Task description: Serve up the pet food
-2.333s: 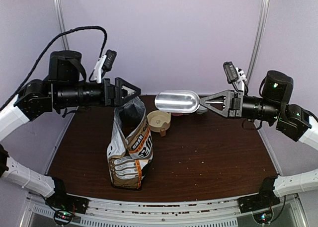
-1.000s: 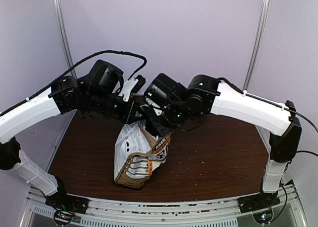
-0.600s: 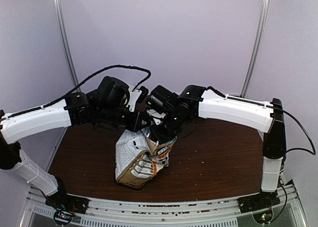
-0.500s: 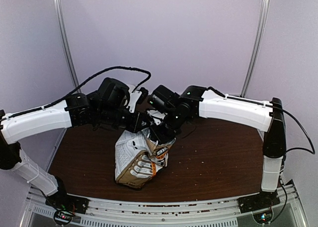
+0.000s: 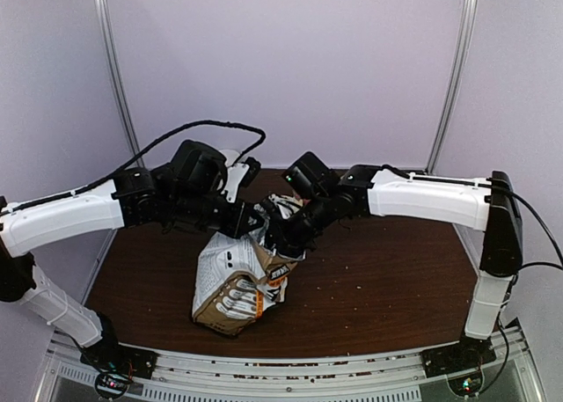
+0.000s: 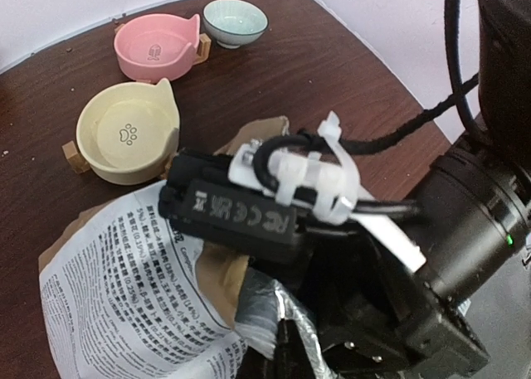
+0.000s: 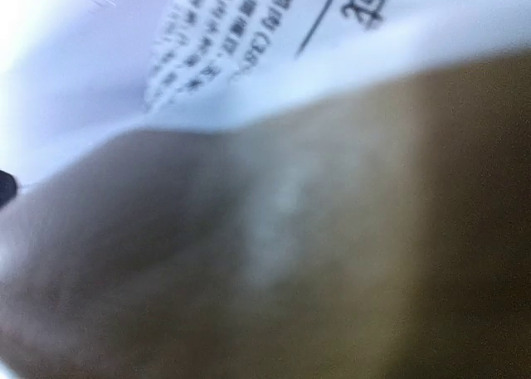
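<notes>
Left pincer (image 5: pixel 253 219) clamped tight on the top rim of the white-grey and brown printed bag (image 5: pixel 224 283), which stands tilted on the dark brown desk (image 5: pixel 396 288). Right pincer (image 5: pixel 273 237) sunk in the bag's mouth; its opening cannot be told. The pet food (image 5: pixel 339 283) shows only as stray reddish-brown pellets scattered on the desk. Beyond the bag stand a cream paw-print bowl (image 6: pixel 129 138), a pink bowl (image 6: pixel 158 51) and a pale green bowl (image 6: pixel 236 21).

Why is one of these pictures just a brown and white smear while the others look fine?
Right wrist view: the lens is almost against the bag, so its print and brown surface blur into smears. Left wrist view: sharp and evenly lit, with the cream bowl and pink bowl crisp. Top external view: clear, soft light, no strong glare.
</notes>
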`<state>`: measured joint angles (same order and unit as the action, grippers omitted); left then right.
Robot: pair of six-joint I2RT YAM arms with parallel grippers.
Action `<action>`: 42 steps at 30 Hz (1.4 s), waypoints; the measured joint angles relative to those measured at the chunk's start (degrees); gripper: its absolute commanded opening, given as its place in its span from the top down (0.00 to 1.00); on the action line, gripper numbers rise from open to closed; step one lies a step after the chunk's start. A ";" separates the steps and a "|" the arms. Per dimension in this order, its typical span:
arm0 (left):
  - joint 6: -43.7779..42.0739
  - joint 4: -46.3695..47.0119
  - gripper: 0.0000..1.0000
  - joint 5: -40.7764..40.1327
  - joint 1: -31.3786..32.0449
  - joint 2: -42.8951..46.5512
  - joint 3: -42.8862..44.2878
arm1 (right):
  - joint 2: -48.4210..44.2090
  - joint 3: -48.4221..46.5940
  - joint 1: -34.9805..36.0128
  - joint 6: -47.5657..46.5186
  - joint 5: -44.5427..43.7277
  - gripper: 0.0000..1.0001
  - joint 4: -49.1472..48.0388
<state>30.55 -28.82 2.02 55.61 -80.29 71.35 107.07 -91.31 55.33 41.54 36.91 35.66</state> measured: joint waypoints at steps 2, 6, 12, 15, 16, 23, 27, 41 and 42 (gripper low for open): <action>-0.09 -0.02 1.00 0.28 0.09 1.16 -0.09 | -1.97 2.67 -0.61 4.37 2.16 1.00 -4.50; -0.37 -0.74 1.00 0.79 0.24 3.61 -0.04 | -6.56 8.11 -2.16 13.79 5.35 1.00 -14.27; -0.85 -1.88 1.00 1.07 0.37 6.14 0.52 | -12.17 17.16 -4.55 27.80 7.52 1.00 -25.70; -1.01 -2.82 1.00 0.94 0.37 6.82 0.72 | -14.03 20.09 -5.51 32.74 8.11 1.00 -29.38; -1.05 -3.06 1.00 0.85 0.37 7.02 0.83 | -14.47 20.65 -5.66 33.81 8.11 1.00 -30.05; -1.42 -5.68 1.00 -0.11 0.37 8.22 1.55 | -19.61 26.32 -8.57 40.70 8.13 1.00 -35.10; -1.57 -5.97 1.00 -0.70 0.37 8.79 1.55 | -22.29 28.28 -10.10 42.40 8.11 1.00 -36.44; -0.81 -8.13 1.00 -4.07 0.39 10.60 1.55 | -26.23 30.21 -12.41 43.71 8.15 1.00 -38.71; -0.46 -8.20 1.00 -4.50 0.42 10.67 1.55 | -26.23 30.18 -12.41 43.45 8.15 1.00 -38.73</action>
<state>30.09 -37.01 -2.48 56.03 -69.63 72.90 80.84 -61.12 42.92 84.99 45.06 -3.07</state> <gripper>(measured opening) 0.019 0.098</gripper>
